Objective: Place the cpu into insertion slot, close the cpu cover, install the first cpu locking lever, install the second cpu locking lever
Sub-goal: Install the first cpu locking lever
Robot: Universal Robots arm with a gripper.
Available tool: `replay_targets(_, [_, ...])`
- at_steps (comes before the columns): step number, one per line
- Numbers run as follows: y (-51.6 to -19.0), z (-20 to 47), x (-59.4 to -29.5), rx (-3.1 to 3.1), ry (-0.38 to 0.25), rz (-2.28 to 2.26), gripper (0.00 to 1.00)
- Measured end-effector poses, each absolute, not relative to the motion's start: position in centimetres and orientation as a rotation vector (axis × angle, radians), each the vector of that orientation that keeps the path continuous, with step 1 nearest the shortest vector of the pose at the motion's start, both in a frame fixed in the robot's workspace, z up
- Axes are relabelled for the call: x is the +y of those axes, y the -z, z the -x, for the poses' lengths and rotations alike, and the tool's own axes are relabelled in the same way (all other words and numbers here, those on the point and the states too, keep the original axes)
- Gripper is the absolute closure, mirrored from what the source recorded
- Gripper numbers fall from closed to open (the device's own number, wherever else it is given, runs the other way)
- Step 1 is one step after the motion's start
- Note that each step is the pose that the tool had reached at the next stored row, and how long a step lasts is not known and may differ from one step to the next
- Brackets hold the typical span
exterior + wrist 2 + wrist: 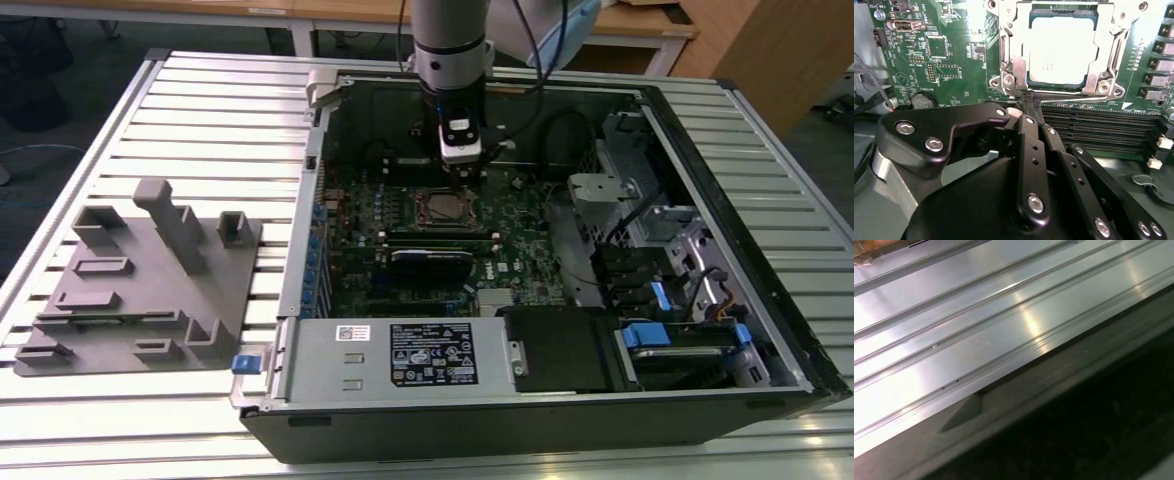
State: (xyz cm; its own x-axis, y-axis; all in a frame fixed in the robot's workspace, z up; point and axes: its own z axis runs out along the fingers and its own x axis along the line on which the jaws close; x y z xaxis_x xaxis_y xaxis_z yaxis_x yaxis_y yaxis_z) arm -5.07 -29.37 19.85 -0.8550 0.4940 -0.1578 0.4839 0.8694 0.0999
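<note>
Ribbed metal worktop (160, 90) under an open computer case (534, 420). Exterior view: gripper (463, 172) just at 12 o'clock of the insertion slot (445, 207). Second wrist view: cpu (1061, 47) seated in the slot, cpu cover (1011, 55) down around it. Gripper (1030, 102) pressed together, pinching nothing visible, tips touching the slot's rim. Probably lever locking in hand, calling for a steady, well-aimed push; levers hard to make out. First wrist view: shiny worktop ribs (979, 315).
</note>
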Motion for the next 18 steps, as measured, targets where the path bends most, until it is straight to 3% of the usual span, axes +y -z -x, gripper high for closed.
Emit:
replay_targets(10, [-19.84,5.29,-29.36,2.844,-0.140,-0.755,0.89])
replay_targets(18, [-19.84,5.57,-29.40,2.840,-0.144,-0.754,0.89])
